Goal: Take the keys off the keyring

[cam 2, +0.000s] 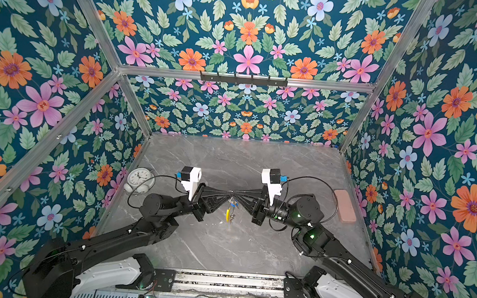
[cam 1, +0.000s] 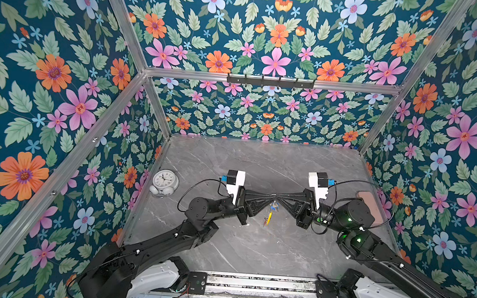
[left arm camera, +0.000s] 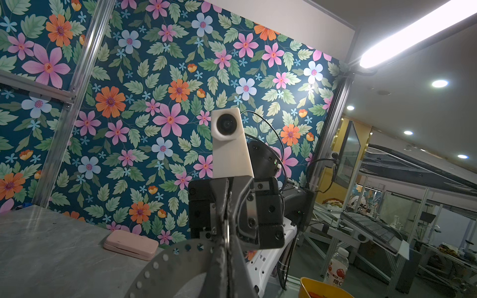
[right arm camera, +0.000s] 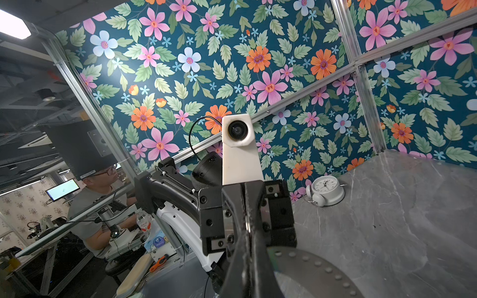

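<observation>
In both top views my two grippers meet tip to tip above the middle of the table. The keyring (cam 1: 268, 216) hangs edge-on beneath them, its yellow sleeve (cam 2: 227, 214) low down. The keys (cam 1: 272, 208) dangle beside it, and a blue tag (cam 2: 235, 204) shows. My left gripper (cam 1: 270, 195) (left arm camera: 226, 229) is shut on the top of the hoop (left arm camera: 154, 265), with a small silver ring (left arm camera: 227, 236) at its tips. The right gripper (cam 1: 278, 195) (right arm camera: 247, 227) is shut on the same hoop (right arm camera: 322, 263) from the opposite side. A red tag cannot be made out clearly.
A round white alarm clock (cam 1: 164, 182) (right arm camera: 325, 189) stands near the left wall. A pink case (cam 1: 368, 205) (left arm camera: 130, 243) lies by the right wall. Floral walls close three sides of the grey marble table (cam 1: 253, 244). The arm bases sit along the front rail.
</observation>
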`<move>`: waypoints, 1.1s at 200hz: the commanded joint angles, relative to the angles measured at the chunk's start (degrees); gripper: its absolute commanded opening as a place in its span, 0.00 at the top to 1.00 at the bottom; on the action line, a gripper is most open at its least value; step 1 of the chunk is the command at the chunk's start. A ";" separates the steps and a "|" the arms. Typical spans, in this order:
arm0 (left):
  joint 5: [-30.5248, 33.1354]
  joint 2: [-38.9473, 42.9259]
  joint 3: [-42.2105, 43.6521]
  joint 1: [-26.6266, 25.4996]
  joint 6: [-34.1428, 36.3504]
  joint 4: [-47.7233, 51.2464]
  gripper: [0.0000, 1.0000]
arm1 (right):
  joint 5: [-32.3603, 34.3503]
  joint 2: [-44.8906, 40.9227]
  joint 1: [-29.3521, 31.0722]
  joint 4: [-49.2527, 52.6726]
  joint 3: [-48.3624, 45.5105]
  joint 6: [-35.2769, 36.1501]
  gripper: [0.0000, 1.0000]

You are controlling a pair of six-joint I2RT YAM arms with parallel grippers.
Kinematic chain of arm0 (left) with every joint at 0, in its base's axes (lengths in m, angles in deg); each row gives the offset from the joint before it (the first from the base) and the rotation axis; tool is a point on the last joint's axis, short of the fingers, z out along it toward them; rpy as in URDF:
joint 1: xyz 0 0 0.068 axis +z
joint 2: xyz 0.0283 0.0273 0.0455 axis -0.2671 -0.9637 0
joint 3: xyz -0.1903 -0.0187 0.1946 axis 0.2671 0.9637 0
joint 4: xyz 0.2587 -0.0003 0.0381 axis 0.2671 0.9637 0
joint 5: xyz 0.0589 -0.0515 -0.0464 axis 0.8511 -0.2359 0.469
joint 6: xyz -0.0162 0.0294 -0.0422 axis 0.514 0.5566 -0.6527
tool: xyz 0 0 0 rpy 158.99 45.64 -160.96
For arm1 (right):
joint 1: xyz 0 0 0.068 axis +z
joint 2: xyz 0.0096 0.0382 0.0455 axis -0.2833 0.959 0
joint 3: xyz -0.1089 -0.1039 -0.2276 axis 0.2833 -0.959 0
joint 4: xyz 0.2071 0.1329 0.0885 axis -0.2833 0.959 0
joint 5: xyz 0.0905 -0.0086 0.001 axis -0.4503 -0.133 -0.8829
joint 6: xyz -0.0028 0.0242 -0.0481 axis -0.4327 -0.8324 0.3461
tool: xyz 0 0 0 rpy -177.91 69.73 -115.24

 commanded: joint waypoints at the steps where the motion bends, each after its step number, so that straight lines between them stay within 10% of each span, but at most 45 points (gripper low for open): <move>1: 0.32 -0.37 0.00 -0.02 0.19 -1.71 1.00 | -1.58 0.18 0.22 0.27 0.59 0.13 1.00; 80: 1.51 5.53 1.31 0.08 2.95 8.95 0.56 | 0.81 -2.99 0.17 21.16 6.03 8.85 1.00; 220: -8.74 9.27 -6.75 0.09 9.29 38.62 0.66 | -4.57 0.47 0.14 51.50 19.75 26.37 1.00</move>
